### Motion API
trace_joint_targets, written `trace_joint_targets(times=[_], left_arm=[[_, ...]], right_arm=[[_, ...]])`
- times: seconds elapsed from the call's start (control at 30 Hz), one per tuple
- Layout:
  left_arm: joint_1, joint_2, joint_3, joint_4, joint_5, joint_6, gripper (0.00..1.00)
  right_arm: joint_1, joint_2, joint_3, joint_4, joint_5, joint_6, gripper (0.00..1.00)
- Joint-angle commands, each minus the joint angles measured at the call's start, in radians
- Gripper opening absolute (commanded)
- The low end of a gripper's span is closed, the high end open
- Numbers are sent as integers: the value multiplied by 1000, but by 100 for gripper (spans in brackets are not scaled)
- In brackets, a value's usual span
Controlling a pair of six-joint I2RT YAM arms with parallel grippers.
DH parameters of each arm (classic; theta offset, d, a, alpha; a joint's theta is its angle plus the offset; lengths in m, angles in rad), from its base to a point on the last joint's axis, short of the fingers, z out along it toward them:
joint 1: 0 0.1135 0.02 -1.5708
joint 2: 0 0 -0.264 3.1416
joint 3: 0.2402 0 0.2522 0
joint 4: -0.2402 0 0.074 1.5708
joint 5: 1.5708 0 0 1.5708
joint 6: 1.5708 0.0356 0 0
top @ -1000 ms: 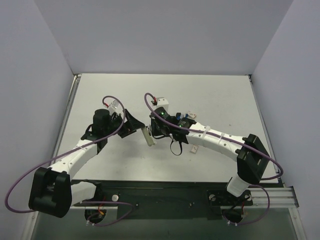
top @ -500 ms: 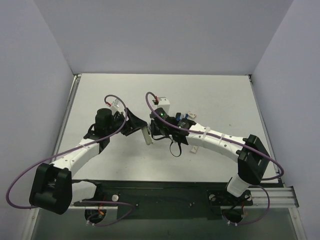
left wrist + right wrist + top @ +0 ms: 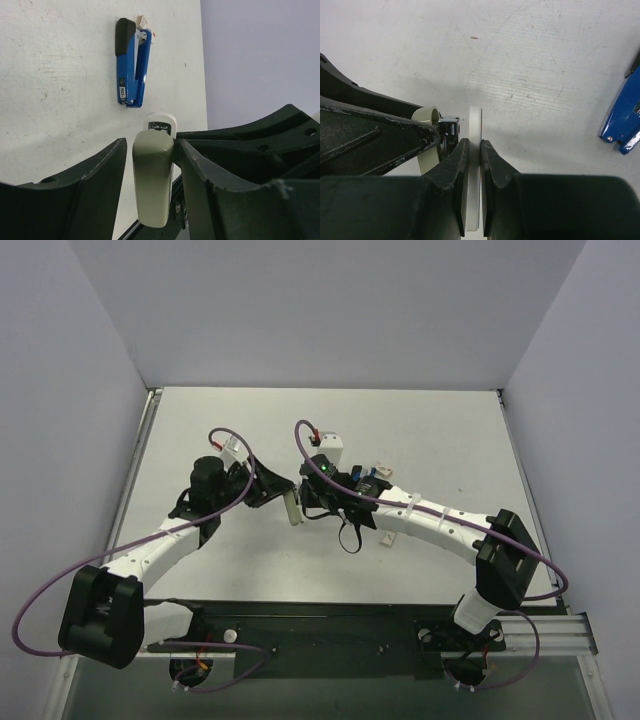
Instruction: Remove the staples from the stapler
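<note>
Left wrist view: left gripper (image 3: 151, 146) loosely straddles a pale grey-white bar (image 3: 152, 190); right gripper (image 3: 474, 146) clamps a thin white plate (image 3: 475, 122). Blue stapler (image 3: 132, 65) lies ahead, untouched. Centre the bar before squeezing.

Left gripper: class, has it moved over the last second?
Yes. The left gripper has shifted slightly right, away from the table's left edge.

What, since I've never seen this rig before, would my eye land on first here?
First, the left gripper straddling a pale bar near the middle of the table, with the right gripper shut on a thin white plate right beside it. Then the blue stapler, lying by itself on the table a little beyond them, with neither gripper touching it.
</note>
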Motion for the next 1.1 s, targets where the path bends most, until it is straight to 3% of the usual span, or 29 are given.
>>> trace_joint_targets(times=[0.0,0.5,0.53,0.6,0.63,0.67,0.87,1.07], left_arm=[[-7,-3,-15,77,19,-10,54],[-8,-12,-21,98,31,20,38],[-8,-14,-21,102,37,26,37],[-8,-16,-18,100,46,35,26],[-8,-22,-13,88,42,35,0],[-8,-23,-13,80,37,41,0],[-8,-39,8,48,74,87,0],[-10,-25,39,7,156,150,0]], right_arm=[[5,-13,46,21,44,27,0],[6,-17,60,4,12,-4,0],[8,-17,63,-9,12,-11,3],[0,-26,55,-17,5,-21,19],[-2,-32,51,-22,-1,-28,22],[-6,-46,41,-23,-7,-33,29],[-46,-141,-40,-52,-51,-71,44],[-124,-257,-118,-97,-165,-178,47]])
